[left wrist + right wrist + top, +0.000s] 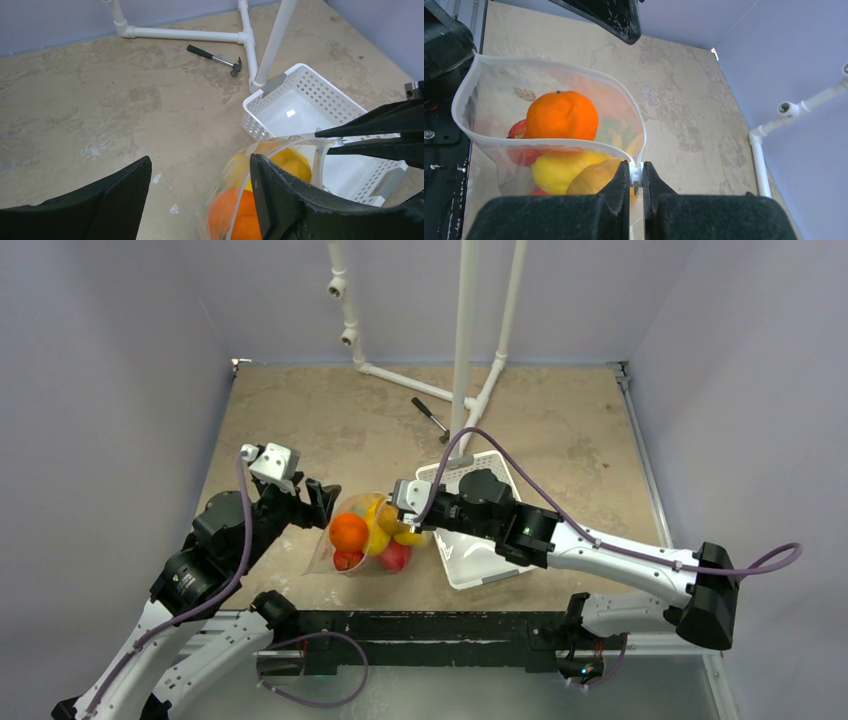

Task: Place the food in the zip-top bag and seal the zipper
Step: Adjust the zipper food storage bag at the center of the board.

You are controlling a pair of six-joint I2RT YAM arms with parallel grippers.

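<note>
Zip-top bag [620,111] holding food [561,115], right gripper [636,171] pinching its zipper [549,143], left gripper [200,163] spread wide

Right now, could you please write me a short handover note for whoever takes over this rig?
Left claw: open, at the left side of the zip-top bag, holding nothing.
Right claw: shut on one end of the zipper.
Things: the orange, a lemon and a red apple sit inside the bag, beside the white basket.
Done: the fruit in view is bagged.
Left: the mouth gapes, so the zipper must be pressed shut along its width.
</note>
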